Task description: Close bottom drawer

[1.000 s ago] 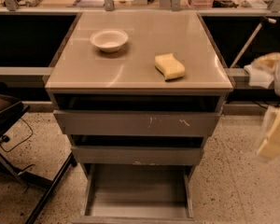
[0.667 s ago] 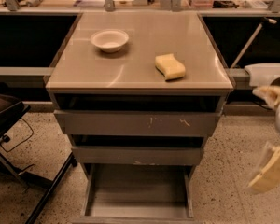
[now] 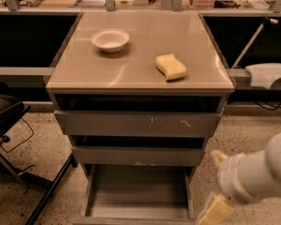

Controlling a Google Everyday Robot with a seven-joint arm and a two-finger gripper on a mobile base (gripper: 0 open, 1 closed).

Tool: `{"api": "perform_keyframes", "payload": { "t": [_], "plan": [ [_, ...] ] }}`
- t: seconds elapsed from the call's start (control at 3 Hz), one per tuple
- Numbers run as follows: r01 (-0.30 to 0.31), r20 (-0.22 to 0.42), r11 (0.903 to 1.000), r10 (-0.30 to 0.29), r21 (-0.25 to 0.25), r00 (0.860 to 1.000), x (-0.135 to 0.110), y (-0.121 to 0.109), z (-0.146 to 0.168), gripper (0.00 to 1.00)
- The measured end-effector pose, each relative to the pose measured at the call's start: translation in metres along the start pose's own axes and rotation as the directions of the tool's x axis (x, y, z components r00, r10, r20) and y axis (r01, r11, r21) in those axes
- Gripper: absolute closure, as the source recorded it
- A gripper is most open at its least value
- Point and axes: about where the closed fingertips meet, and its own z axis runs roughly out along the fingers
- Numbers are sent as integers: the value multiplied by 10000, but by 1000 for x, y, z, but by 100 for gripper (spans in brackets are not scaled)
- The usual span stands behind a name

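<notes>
The bottom drawer (image 3: 136, 196) is the narrowest of three grey metal drawers and stands pulled far out, its flat grey floor bare. Its low front runs along the frame's bottom edge. Above it are the mid-width drawer (image 3: 138, 156) and the widest drawer (image 3: 138, 124) with white scratches on its front. My gripper (image 3: 216, 209) hangs at the lower right, just beside the bottom drawer's right front corner, on a thick white arm (image 3: 255, 170).
On the cabinet top (image 3: 140, 71) sit a white bowl (image 3: 110, 40) and a yellow sponge (image 3: 170, 66). A dark chair frame (image 3: 18, 172) stands on the speckled floor at left. A white object (image 3: 268, 74) lies on a rail at right.
My arm has dropped and swung left from the right edge, bringing the gripper down beside the bottom drawer's right front corner. The drawers have not moved.
</notes>
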Motion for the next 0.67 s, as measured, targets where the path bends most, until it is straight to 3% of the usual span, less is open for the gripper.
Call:
{"api": "perform_keyframes", "payload": {
  "t": [0.33,0.67],
  "plan": [
    [-1361,-183,9885,1351,-666,9907,59,6,95,0],
    [-1687,52,9818,1698,-876,9855,66,6,121,0]
  ]
}}
